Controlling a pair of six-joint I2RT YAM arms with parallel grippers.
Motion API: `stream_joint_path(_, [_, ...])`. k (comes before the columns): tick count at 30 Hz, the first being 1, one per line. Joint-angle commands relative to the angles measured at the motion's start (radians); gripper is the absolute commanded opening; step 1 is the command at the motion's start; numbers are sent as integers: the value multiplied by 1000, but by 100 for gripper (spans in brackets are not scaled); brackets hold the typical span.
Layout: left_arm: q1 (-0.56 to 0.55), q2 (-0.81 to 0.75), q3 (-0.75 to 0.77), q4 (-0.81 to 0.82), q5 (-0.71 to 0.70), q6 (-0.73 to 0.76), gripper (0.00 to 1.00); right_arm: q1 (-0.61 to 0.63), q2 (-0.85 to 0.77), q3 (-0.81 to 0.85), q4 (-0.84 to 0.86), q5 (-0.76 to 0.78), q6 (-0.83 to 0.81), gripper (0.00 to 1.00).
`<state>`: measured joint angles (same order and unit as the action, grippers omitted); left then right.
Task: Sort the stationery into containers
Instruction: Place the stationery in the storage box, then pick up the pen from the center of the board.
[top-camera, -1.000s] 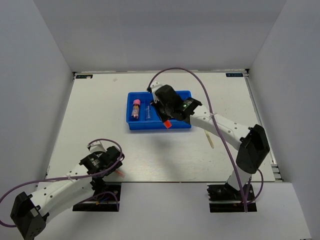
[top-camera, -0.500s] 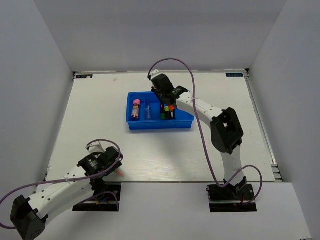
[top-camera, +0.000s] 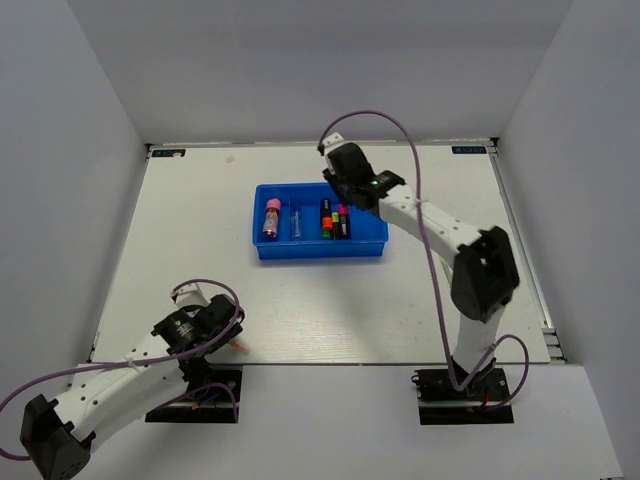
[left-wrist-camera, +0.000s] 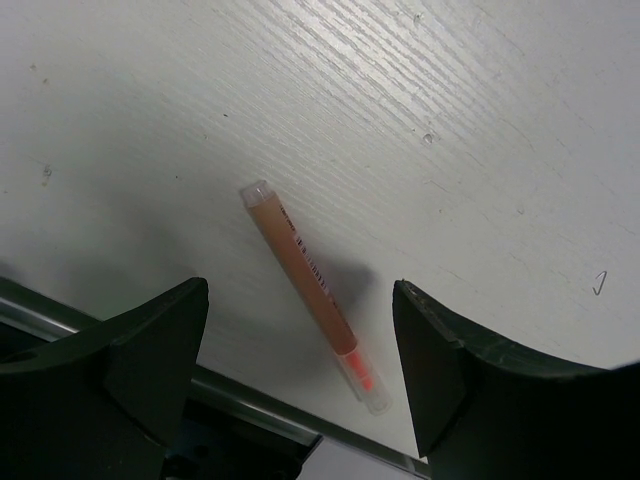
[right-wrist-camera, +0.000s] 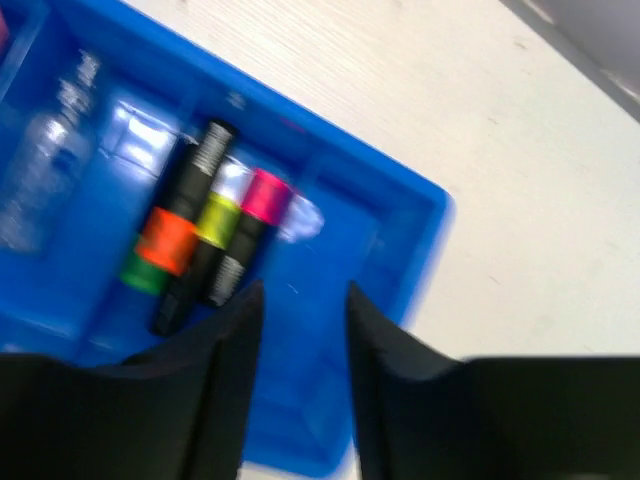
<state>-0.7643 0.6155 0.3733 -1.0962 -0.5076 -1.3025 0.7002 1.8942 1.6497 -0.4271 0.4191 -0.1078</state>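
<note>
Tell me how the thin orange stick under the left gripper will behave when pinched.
Probably rigid: the orange stick looks straight and hard-shelled. Likely light, being so thin. It looks round and lies flat on the table, so it may roll if the left gripper touches one side first.

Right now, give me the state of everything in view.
Tray, on the table, partly filled.
Highlighters, lying in the tray.
Tube, lying in the tray.
Bottle, lying in the tray.
Orange stick, loose on the table.
Left gripper, open above the stick.
Right gripper, open, empty, over the tray.
</note>
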Motion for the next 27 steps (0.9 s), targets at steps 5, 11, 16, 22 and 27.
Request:
stream_joint_path(5, [-1, -65, 24, -1, 0, 37, 85, -246, -283, -264, -179, -144, -133, 36])
stream_joint_path(11, [0, -71, 10, 25, 23, 65, 85, -407, -412, -485, -222, -331, -251, 40])
stream_joint_path(16, [0, -82, -8, 61, 43, 85, 85, -478, -393, -593, -202, -396, -267, 53])
stream_joint_path(22, [0, -89, -28, 70, 49, 85, 85, -540, -345, -637, -133, -366, -259, 53])
stream_joint_path(27, [-1, -95, -43, 73, 50, 78, 85, -576, -314, -663, -90, -374, -259, 53])
